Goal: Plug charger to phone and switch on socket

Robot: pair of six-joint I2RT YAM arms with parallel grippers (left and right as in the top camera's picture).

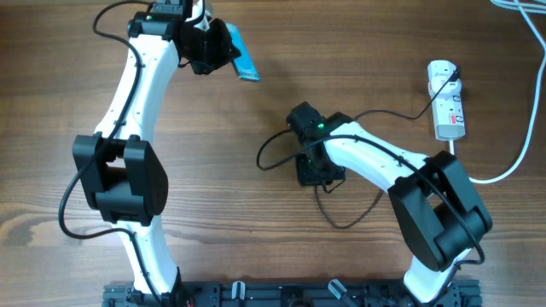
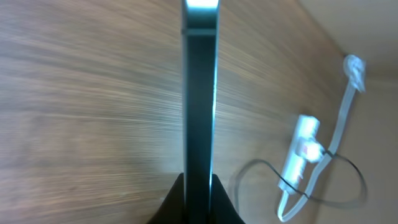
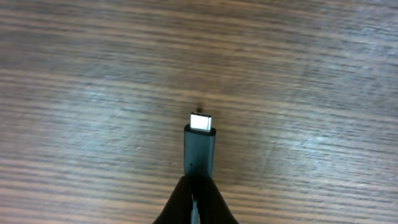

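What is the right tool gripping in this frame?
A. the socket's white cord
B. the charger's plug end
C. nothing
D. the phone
B: in the right wrist view the right tool pinches the charger just behind its metallic tip, while the phone sits edge-on in the left tool.

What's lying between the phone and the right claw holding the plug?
Overhead view: only bare table between the phone and the right claw, apart from the loop of the right arm's own cable beside that claw.
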